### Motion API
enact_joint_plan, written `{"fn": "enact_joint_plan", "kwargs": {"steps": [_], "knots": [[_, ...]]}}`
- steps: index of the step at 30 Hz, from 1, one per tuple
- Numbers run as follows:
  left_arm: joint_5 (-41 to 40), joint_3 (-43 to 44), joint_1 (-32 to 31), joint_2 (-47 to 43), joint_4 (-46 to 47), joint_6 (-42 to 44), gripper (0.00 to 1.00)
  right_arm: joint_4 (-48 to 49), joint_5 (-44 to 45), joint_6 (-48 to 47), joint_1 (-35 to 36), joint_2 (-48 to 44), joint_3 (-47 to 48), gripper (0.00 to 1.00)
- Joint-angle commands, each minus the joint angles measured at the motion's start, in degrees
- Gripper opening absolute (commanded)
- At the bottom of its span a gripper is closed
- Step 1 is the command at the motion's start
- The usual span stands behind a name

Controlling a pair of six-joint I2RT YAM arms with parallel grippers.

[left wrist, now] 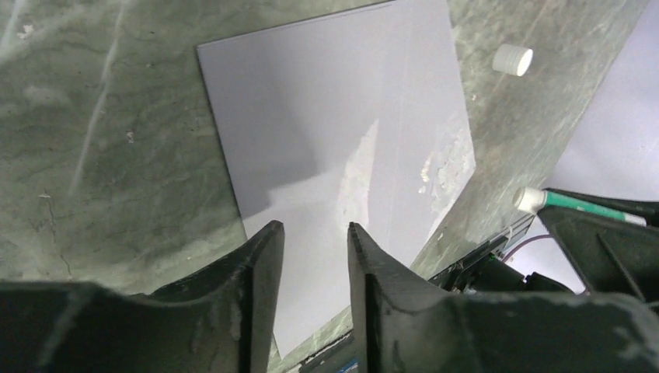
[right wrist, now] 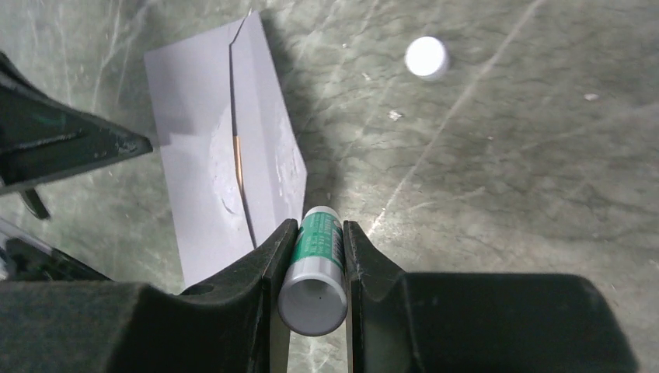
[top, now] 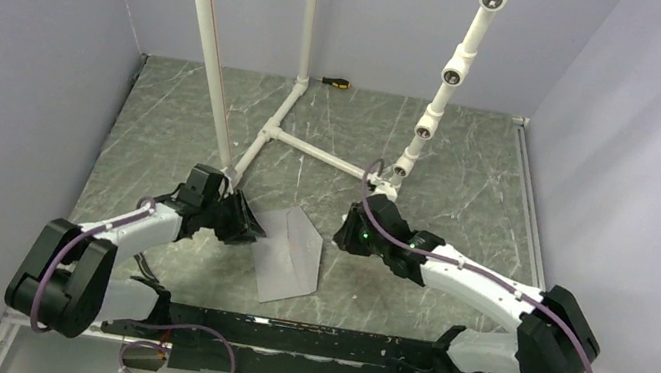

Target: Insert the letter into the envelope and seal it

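Observation:
The pale grey envelope [top: 288,253] lies flat on the table between the two grippers. It fills the middle of the left wrist view [left wrist: 326,116], with shiny smears on it. In the right wrist view the envelope [right wrist: 198,148] shows its flap open. A thin tan strip of the letter [right wrist: 238,162] shows at the flap's edge; the rest is hidden inside. My left gripper [left wrist: 315,229] is open and empty over the envelope's left edge [top: 246,223]. My right gripper [right wrist: 320,225] is shut on a green and white glue stick [right wrist: 317,260], its tip at the envelope's right edge [top: 346,236].
A white round cap [right wrist: 427,57] lies on the table beyond the envelope, and shows in the left wrist view [left wrist: 513,60]. A white pipe frame [top: 265,140] stands behind the grippers. A screwdriver [top: 336,81] lies at the back wall. A black rail [top: 301,339] runs along the near edge.

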Motion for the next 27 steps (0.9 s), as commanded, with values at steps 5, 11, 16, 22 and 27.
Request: {"fn": "enact_joint_plan", "kwargs": {"steps": [5, 11, 16, 22, 27], "knots": [[1.27, 1.13, 0.18, -4.67, -1.43, 2.59, 0.56, 3.08, -2.56, 10.12, -4.99, -7.27, -6.16, 0.00], [0.27, 1.16, 0.18, -5.42, -2.42, 3.45, 0.72, 2.82, -6.92, 13.41, -8.63, -6.68, -7.59, 0.00], [-0.69, 1.92, 0.18, -5.67, -3.76, 3.77, 0.81, -0.56, -12.51, 16.60, -12.28, -5.46, -6.78, 0.00], [0.06, 2.30, 0.18, -4.71, -2.92, 3.08, 0.90, 0.32, -21.71, 21.67, -18.20, -2.64, -7.99, 0.00], [0.80, 2.59, 0.18, -3.42, -2.68, 3.36, 0.92, 6.02, -27.84, 25.76, -21.57, 0.72, -10.44, 0.04]]}}
